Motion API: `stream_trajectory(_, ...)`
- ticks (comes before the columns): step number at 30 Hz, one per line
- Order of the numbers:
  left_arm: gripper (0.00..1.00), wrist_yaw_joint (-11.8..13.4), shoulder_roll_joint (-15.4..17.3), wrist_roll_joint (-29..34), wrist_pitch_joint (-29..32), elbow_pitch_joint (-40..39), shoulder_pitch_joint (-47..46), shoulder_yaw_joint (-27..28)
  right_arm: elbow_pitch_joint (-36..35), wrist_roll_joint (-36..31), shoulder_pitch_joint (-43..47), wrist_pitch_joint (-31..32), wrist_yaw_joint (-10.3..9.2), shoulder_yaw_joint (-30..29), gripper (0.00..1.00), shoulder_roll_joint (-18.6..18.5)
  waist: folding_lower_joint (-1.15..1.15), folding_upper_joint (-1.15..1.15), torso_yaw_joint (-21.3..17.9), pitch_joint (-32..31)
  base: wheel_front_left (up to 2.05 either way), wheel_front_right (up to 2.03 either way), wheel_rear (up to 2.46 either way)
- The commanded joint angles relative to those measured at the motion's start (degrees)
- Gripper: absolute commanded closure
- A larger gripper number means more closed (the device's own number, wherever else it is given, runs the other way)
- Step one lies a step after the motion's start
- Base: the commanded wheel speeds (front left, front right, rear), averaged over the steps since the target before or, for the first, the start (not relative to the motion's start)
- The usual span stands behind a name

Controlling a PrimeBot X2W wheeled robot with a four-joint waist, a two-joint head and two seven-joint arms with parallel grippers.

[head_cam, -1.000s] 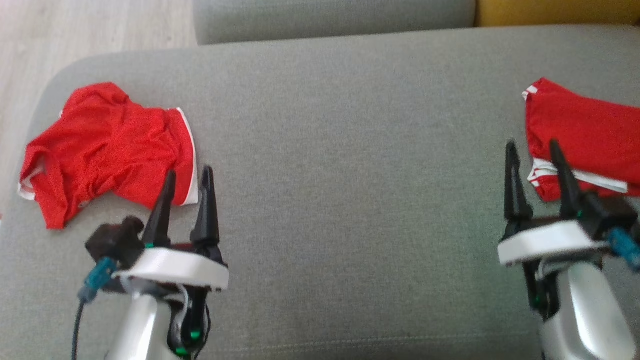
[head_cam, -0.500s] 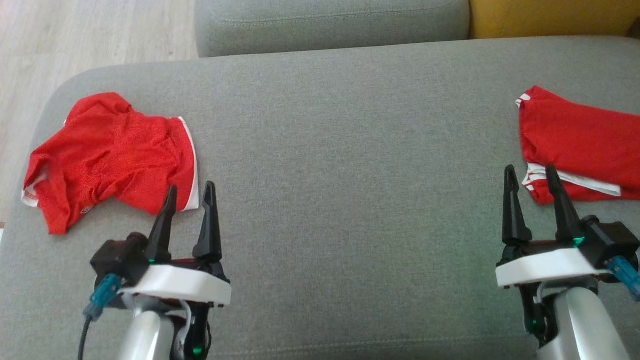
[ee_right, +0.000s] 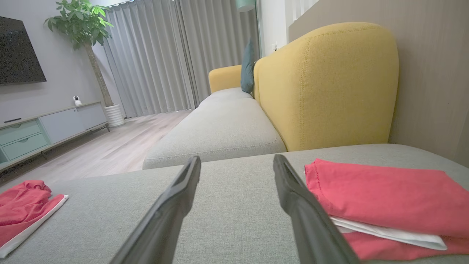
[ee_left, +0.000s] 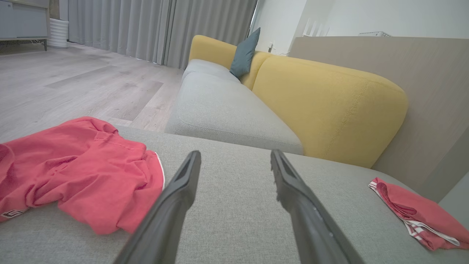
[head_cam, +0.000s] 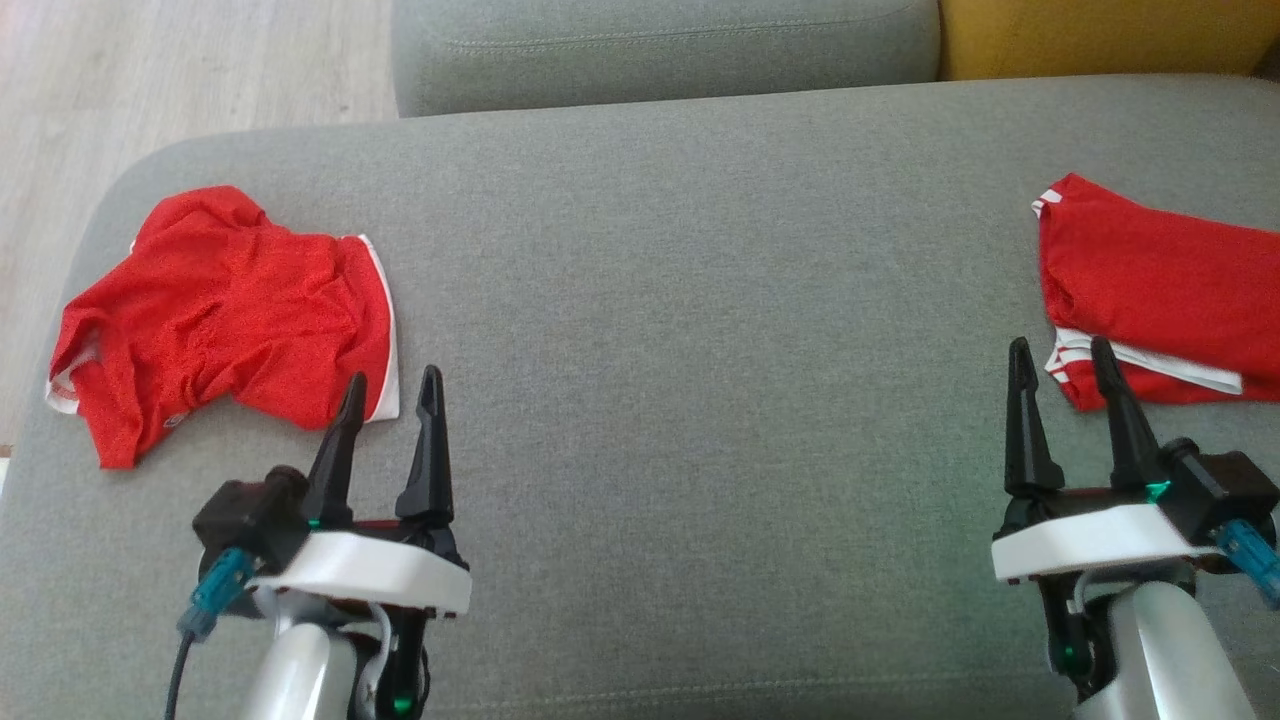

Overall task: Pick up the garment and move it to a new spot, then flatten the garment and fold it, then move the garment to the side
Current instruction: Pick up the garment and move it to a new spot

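A crumpled red garment [head_cam: 220, 315] with white trim lies at the left end of the grey sofa seat [head_cam: 700, 300]; the left wrist view has it at the lower left [ee_left: 77, 172]. My left gripper [head_cam: 392, 382] stands open just right of its white hem, holding nothing. A folded red garment [head_cam: 1160, 290] with white stripes rests at the right end, also seen from the right wrist [ee_right: 384, 198]. My right gripper [head_cam: 1060, 350] is open beside its near-left corner, empty.
A second grey seat cushion [head_cam: 660, 45] lies beyond the seat, with a yellow backrest [head_cam: 1100, 35] at the far right. Wooden floor [head_cam: 150, 90] borders the seat's left end. A teal cushion [ee_left: 244, 53] sits far back. Bare seat stretches between the two garments.
The head camera tilted, so the whole scene slid down the picture. My left gripper edged slightly right and nearer; both grippers stay open and empty. The garments lie as before.
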Motion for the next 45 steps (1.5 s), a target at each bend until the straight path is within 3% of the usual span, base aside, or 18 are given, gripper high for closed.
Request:
stream_trajectory(1,0.00,0.1,0.5,0.6,-0.3,-1.6,-1.5,1.8,-2.0,0.2,-1.2,-0.6,0.37,1.5,0.00,-0.1,0.00,0.00,0.0,0.0,0.00,0.00,0.00)
stream_trajectory(13,0.00,0.2,0.5,0.2,-0.3,-1.5,-2.3,2.0,-2.0,-0.1,-0.9,-0.6,0.37,2.2,0.00,-0.1,0.00,0.00,3.2,0.7,0.00,0.00,0.00)
stream_trajectory(22,0.00,0.9,0.5,0.1,-0.3,-1.5,-2.9,3.9,-1.8,-0.5,-0.8,-0.5,0.37,5.2,0.00,-0.1,0.00,0.00,11.9,1.3,0.00,0.00,0.00)
stream_trajectory(33,0.00,1.1,0.5,0.0,-0.3,-1.6,-1.8,4.9,-0.9,-0.2,-0.5,0.0,0.37,7.0,0.00,-0.1,0.00,0.00,19.5,0.8,0.00,0.00,0.00)
stream_trajectory(45,0.00,1.0,0.5,0.1,-0.3,-2.1,-1.5,6.3,-0.8,0.2,-0.5,0.2,0.37,8.3,0.00,-0.1,0.00,0.00,21.6,1.4,0.00,0.00,0.00)
